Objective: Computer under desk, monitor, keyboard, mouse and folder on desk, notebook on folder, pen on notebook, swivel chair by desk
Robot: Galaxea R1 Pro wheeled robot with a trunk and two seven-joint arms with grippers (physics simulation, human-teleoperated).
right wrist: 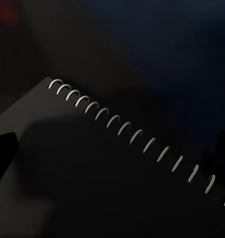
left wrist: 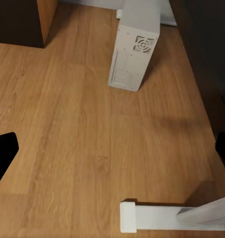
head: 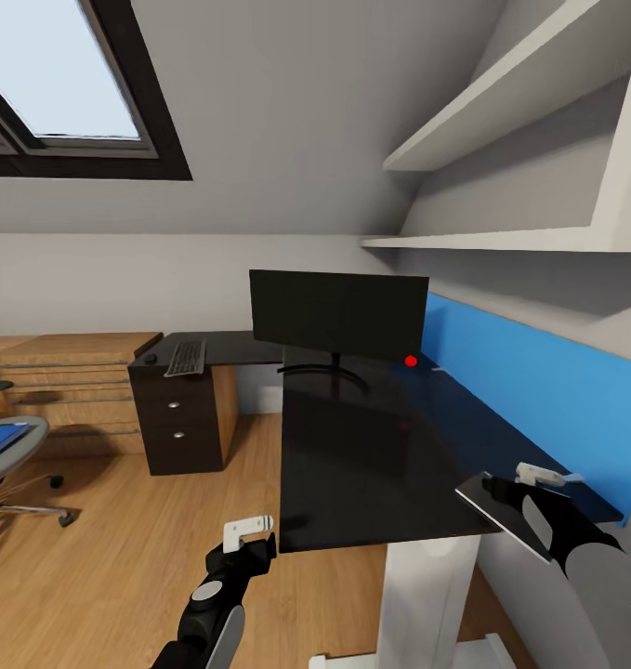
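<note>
Desk: the dark L-shaped desk [head: 371, 465] runs along a blue wall panel [head: 538, 390], with white shelves [head: 501, 186] above; a dark drawer unit [head: 176, 418] stands under its far wing
Monitor: the monitor [head: 338, 314] stands on the desk at the corner of the L, screen dark; a small red object [head: 411, 360] hovers above the desk by its lower right corner, too small to name
Keyboard: the keyboard [head: 186, 358] lies on the far wing of the desk, well apart from the monitor; the mouse [head: 151, 358] sits just beside it, at the side away from the monitor
Computer: in the left wrist view the white computer tower [left wrist: 133, 49] stands upright on the wooden floor [left wrist: 82, 139], beside the desk's white foot [left wrist: 162, 218]
Swivel chair: the swivel chair [head: 8, 465] stands on the floor well apart from the desk; a blue folder [head: 1, 439] lies on its seat
Notebook: the dark spiral notebook [head: 506, 516] is held over the near end of the desk, tilted; in the right wrist view its wire coil [right wrist: 137, 134] crosses the dark cover
Right gripper: the right gripper [head: 524, 492] is clamped on the notebook, above the desk's near corner by the blue panel
Left gripper: the left gripper [head: 248, 530] hangs low over the floor beside the desk edge, nothing between its fingers; the fingers stand apart in the left wrist view
</note>
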